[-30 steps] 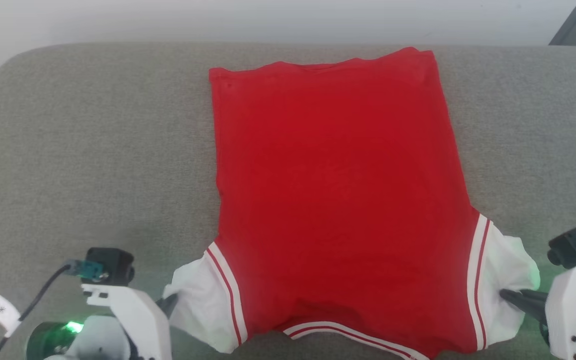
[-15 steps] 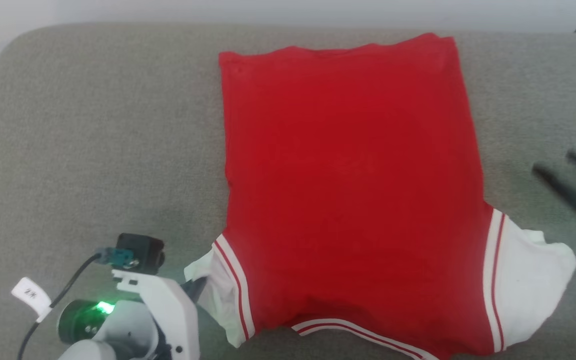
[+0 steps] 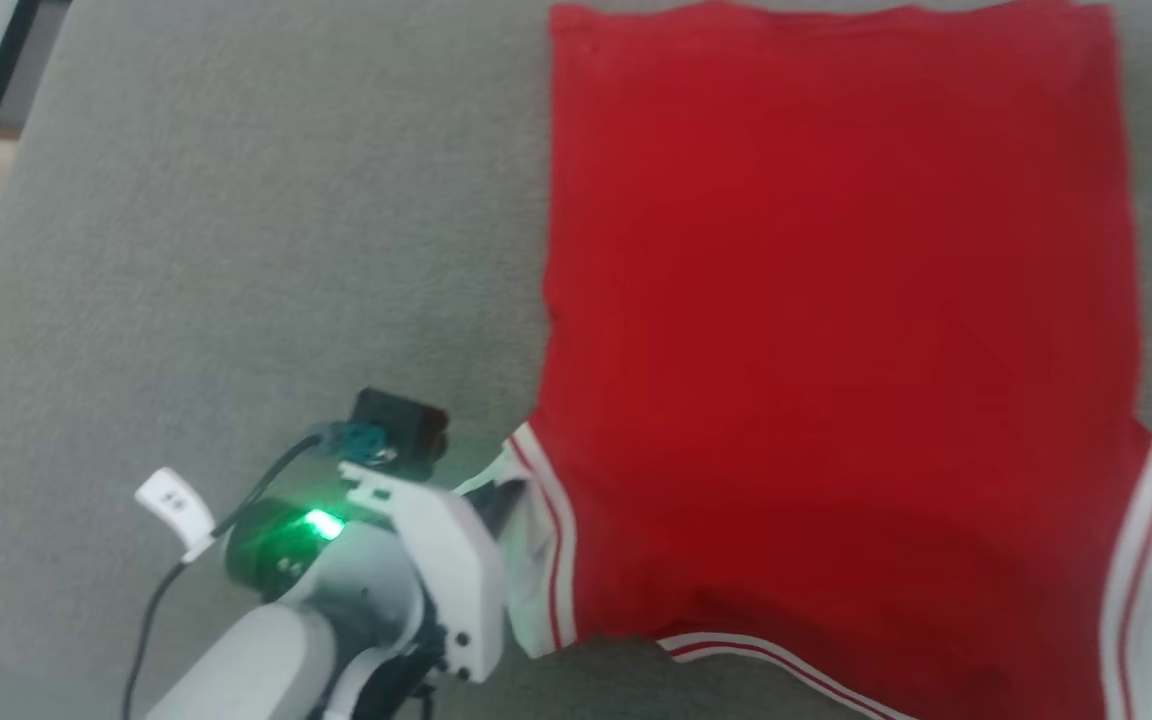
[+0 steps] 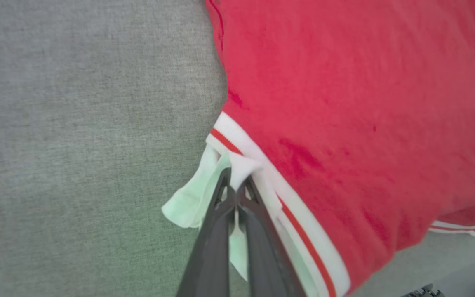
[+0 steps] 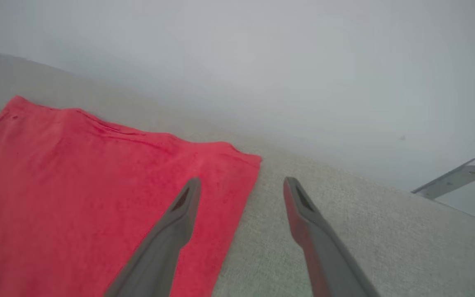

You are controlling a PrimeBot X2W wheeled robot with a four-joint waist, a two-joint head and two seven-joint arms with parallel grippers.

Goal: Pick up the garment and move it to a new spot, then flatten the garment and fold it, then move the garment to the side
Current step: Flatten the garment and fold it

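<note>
Red garment [image 3: 836, 330] lies flat on the grey cushion [image 3: 236, 250], right cuff cut off at the edge. Left gripper [image 4: 235, 187] clamps its white left cuff; right gripper [image 5: 241, 180] hovers spread, empty.

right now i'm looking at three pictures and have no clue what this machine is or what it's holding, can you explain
It is a two-armed robot. One picture looks down from its head; the other two come from cameras on its wrists, looking along each arm's two dark fingers. A red-and-white garment lies spread on a grey padded surface. The left end effector is shut, pinching the garment's white cuff. The right end effector is open and empty, poised over the garment's far edge.
</note>
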